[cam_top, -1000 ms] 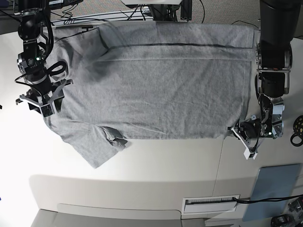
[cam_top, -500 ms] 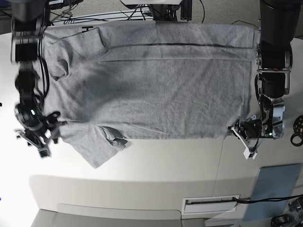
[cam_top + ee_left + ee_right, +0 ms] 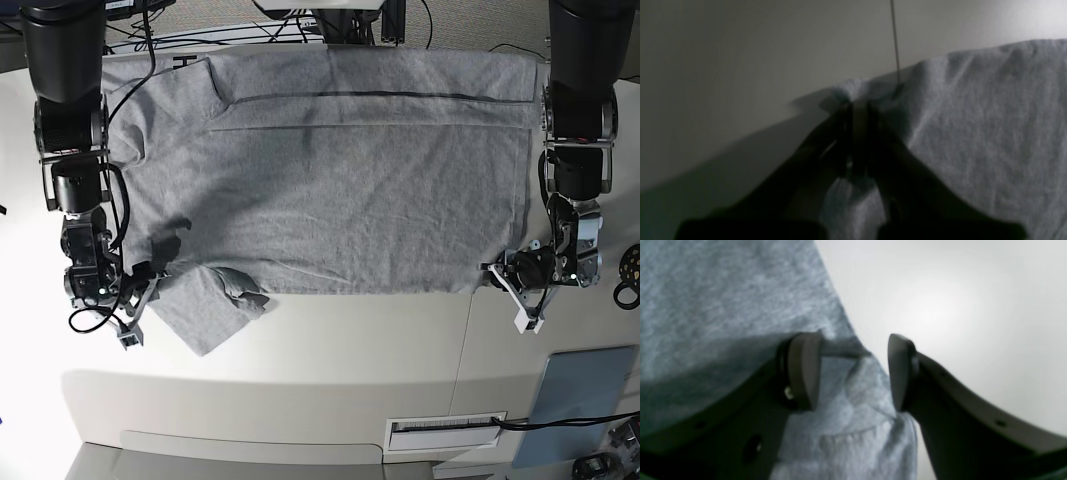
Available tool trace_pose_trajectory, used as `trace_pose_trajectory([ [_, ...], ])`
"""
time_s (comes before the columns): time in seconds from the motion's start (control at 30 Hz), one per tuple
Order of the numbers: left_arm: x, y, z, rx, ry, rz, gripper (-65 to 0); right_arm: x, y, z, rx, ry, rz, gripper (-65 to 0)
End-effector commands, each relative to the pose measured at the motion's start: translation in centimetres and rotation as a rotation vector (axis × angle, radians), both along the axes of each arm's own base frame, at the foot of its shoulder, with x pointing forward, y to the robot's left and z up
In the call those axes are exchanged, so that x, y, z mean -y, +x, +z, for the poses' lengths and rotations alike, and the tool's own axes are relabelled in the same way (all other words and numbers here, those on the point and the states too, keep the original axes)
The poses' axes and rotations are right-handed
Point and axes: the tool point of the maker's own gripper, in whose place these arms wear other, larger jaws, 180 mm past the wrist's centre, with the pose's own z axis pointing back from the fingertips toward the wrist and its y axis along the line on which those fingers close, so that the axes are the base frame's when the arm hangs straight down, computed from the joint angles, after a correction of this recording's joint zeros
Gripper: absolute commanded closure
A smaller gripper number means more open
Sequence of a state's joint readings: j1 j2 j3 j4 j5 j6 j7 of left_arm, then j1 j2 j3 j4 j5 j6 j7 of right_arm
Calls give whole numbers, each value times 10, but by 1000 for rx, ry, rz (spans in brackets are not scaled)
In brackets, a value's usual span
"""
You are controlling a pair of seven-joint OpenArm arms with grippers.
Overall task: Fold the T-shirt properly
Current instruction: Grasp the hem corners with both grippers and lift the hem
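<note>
The heather-grey T-shirt [image 3: 330,180] lies spread flat over the white table, plain side up, one sleeve [image 3: 210,310] sticking out at the near left. My left gripper [image 3: 503,273] is shut on the shirt's near right corner; in the left wrist view its fingers [image 3: 858,110] pinch a small fold of the cloth [image 3: 973,133]. My right gripper [image 3: 146,289] is low at the sleeve's left edge. In the right wrist view it [image 3: 851,373] is open, with the cloth's edge [image 3: 853,396] lying between the two pads.
A blue-grey pad [image 3: 585,390] lies at the near right, with a white slotted strip [image 3: 445,430] left of it. A black ring-shaped part [image 3: 630,290] sits at the right edge. Cables [image 3: 250,35] run along the far edge.
My right arm has moved down the shirt's left side, from beside the far sleeve to the near sleeve's edge. My left gripper has stayed on the corner.
</note>
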State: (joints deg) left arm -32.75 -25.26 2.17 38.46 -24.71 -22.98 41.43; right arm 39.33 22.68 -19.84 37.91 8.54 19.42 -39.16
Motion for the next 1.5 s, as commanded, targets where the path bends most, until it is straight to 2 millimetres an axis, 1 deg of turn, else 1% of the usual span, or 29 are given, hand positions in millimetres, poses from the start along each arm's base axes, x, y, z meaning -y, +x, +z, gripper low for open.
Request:
trace_pose_trajectory([
  [0.0,-5,-1,1,-16,25,-11,0,6,20,24,73,2,-6,-318],
  [0.1,-5,0,2,-8,23,-10,0,9,16,18,56,4,-17,-317],
  [0.17,-5,0,2,-7,23,-9,0,10,9,13,16,1,-17,-301],
  [0.23,-5,0,2,-7,22,-10,0,12,4,10,-21,-6,-21,-219],
  [0.33,-4,0,2,-6,21,-13,0,13,2,9,-30,-9,-26,-63],
  [0.37,-2,0,2,-3,17,-26,0,12,3,9,-25,-8,-24,-23],
  [0.4,1,0,3,4,6,-43,0,12,5,11,-11,-5,-21,0],
  [0.5,7,9,11,61,-49,-31,0,14,15,18,59,-6,-46,0],
  [0.63,9,16,23,105,-132,5,0,16,27,37,131,-20,-45,0],
  [0.77,-1,15,31,113,-166,28,0,18,31,63,195,-60,-9,0],
  [0.83,-5,16,39,133,-192,31,0,18,30,78,241,-92,11,0],
  [0.9,-6,17,49,154,-216,1,0,15,25,90,272,-131,33,0],
  [0.97,-6,17,55,161,-222,-16,0,16,18,97,284,-180,46,0],
  [1.03,-6,16,57,160,-230,-21,0,19,11,99,291,-201,36,0],
  [1.1,-5,16,59,157,-249,-17,0,21,4,96,285,-198,19,0],
  [1.23,12,12,67,167,-328,-86,0,28,-8,98,306,-176,-17,0],
  [1.37,15,11,69,163,-351,-84,0,37,-25,105,331,-162,-60,0],
  [1.47,17,12,72,166,-371,-85,0,39,-39,104,334,-160,-69,0],
])
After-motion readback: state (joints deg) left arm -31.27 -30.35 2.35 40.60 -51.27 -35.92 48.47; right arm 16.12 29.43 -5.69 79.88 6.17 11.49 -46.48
